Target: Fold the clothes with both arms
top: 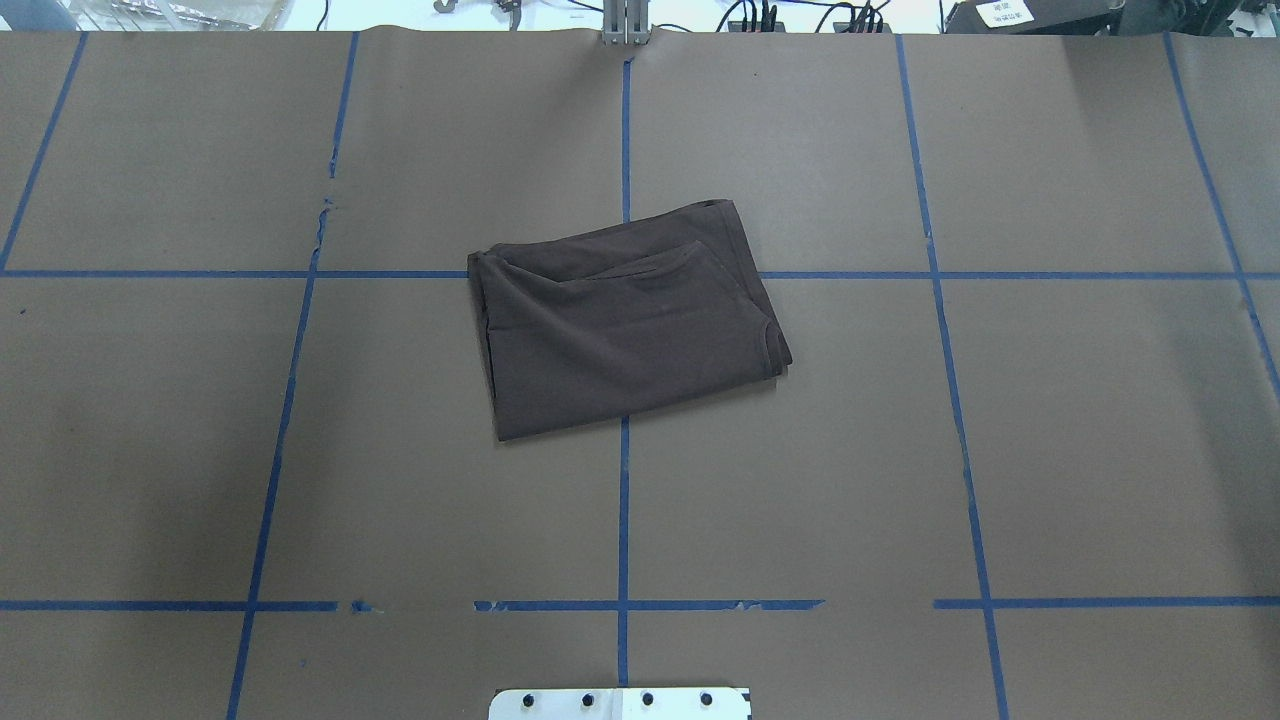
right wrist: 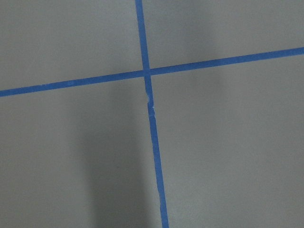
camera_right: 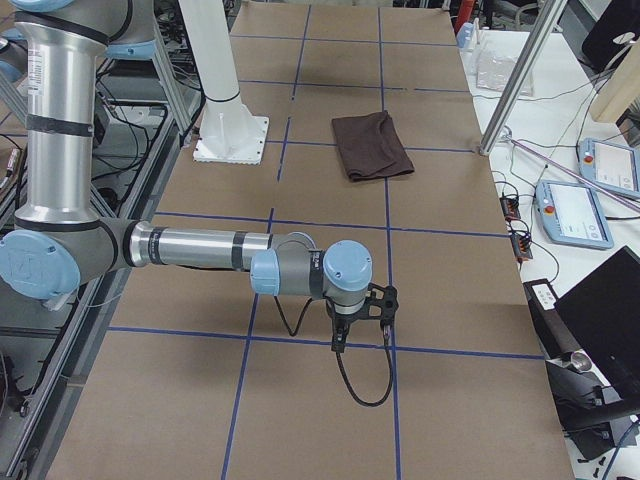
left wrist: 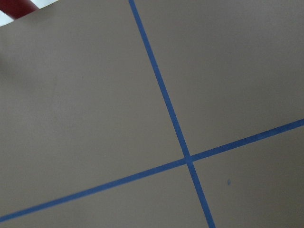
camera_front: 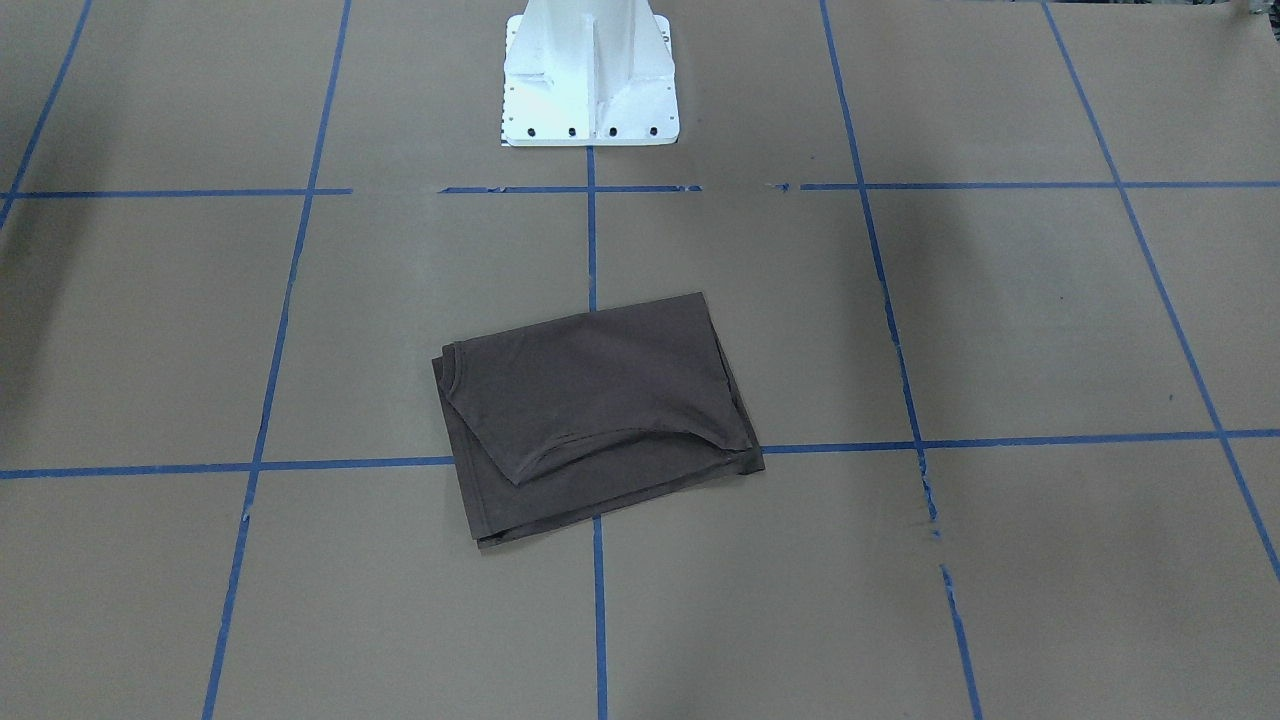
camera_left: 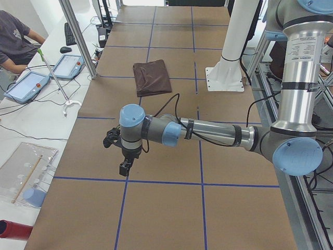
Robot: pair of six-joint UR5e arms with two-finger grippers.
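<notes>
Nearest the lens, in the view from the desk's left end, the left arm point(camera_left: 213, 134) reaches out low and level, away from the white pedestal point(camera_front: 590, 80). Its left hand point(camera_left: 124, 171) hangs pointing down over the brown paper. From that side view alone it cannot be told whether the hand is clenched or released. In the matching view from the other end, the right arm point(camera_right: 190, 247) stretches the opposite way from the pedestal. The right hand point(camera_right: 338, 345) also points down just above the desk point(top: 1100, 450), and it is open.

The dark brown-grey T-shirt point(camera_front: 590, 400) lies straight out in front of the pedestal, flat on the paper and folded into a rough rectangle set slightly askew. It sits across the blue tape line point(top: 623, 500) that runs outward from the pedestal's foot, and a curved hem crosses its top layer. Both hands are well apart from the pedestal, and neither touches the T-shirt. Each wrist camera looks down on a crossing of tape lines on brown paper. Beyond the desk edge farthest from the pedestal, a seated person point(camera_left: 15, 39) is beside two tablets point(camera_left: 26, 86).
</notes>
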